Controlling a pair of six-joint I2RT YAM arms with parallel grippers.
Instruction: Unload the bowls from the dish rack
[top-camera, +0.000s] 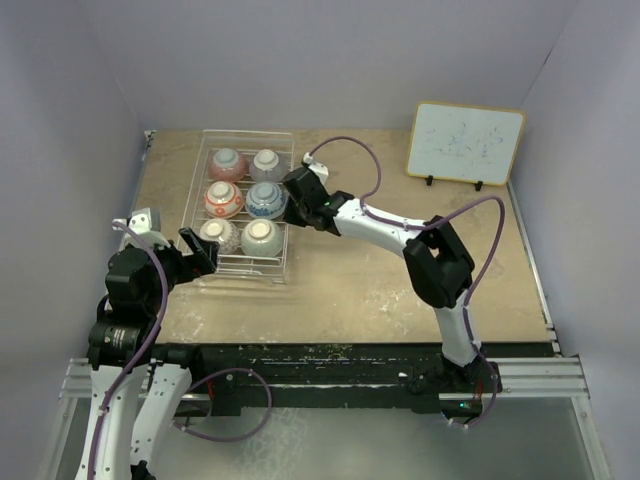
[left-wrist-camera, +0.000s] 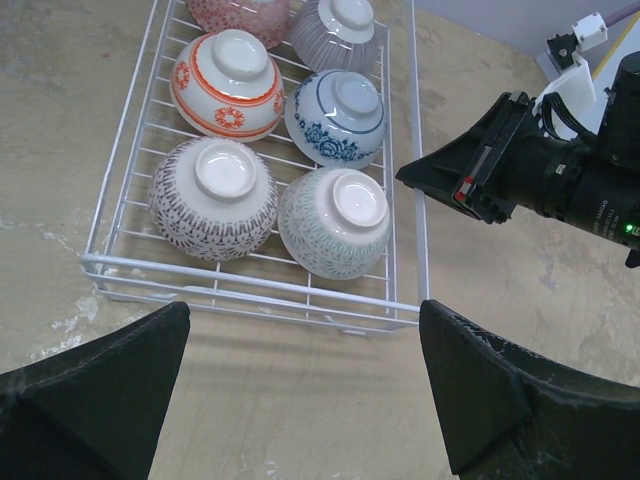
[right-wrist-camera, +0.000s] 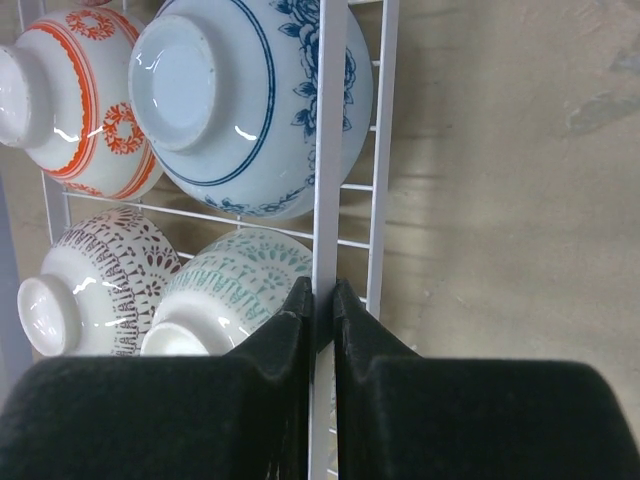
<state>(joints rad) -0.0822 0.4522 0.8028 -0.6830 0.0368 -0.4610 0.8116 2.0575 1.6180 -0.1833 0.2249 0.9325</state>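
Nothing's out yet. All six bowls (top-camera: 266, 199) are in the rack (left-wrist-camera: 250, 282), flipped upside down with the white foot rings up, in two columns of three. The rack sits on the left side of the table (top-camera: 400, 290).

Far row is the pink bowl (left-wrist-camera: 240, 12) on the left with the purple bowl (left-wrist-camera: 337, 30) next to it. Middle row is the red-orange bowl (left-wrist-camera: 228, 85) and the blue bowl (left-wrist-camera: 337, 115). Near row is the grey bowl (left-wrist-camera: 213, 195) and the green bowl (left-wrist-camera: 335, 220). They're packed close; neighbours look like they're touching or nearly so.

The right gripper (right-wrist-camera: 318, 292) reaches across from the right and its jaws are pressed together on the top wire of the rack's right side wall. That's just beside the blue and green bowls, so it's pinching the rack itself, not a bowl.

The left gripper (left-wrist-camera: 302, 318) hangs by the rack's near edge, close to the left corner, with its jaws spread wide and nothing between them. It isn't touching the rack or any bowl as far as I can tell. The grey and green bowls are the closest to it.

There's also a whiteboard (top-camera: 465, 143) propped up at the far right corner of the table, well apart from everything else.
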